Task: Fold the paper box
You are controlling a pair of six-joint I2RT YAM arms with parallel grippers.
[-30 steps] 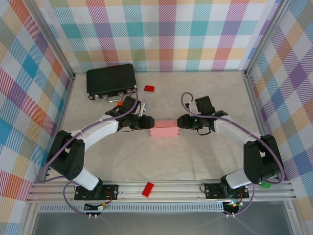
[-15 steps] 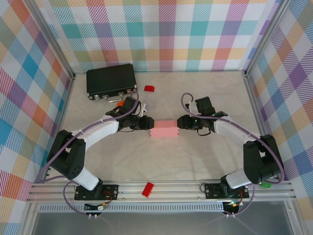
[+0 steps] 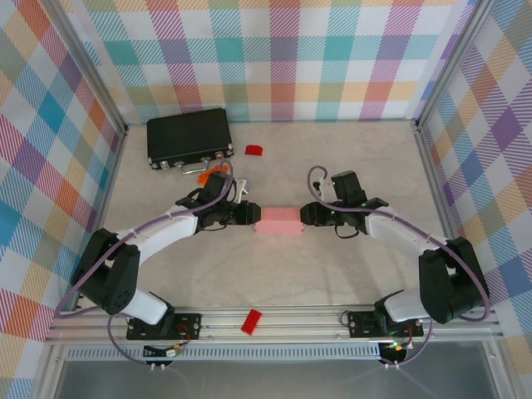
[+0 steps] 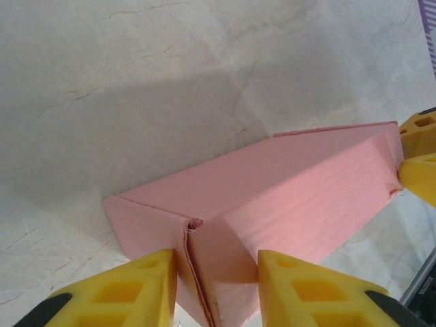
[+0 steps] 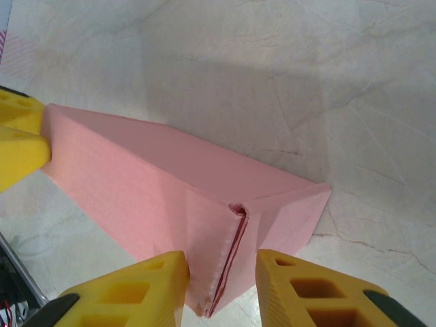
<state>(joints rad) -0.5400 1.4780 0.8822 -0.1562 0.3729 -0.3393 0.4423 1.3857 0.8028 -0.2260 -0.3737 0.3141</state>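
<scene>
Paper box, mid-bench: light, thin pink card, likely crushable; take by end flaps, where left tool and right tool each pinch one.

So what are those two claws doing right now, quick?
Left end effector: closed on one end of the pink paper box.
Right end effector: closed on the box's other end.
</scene>
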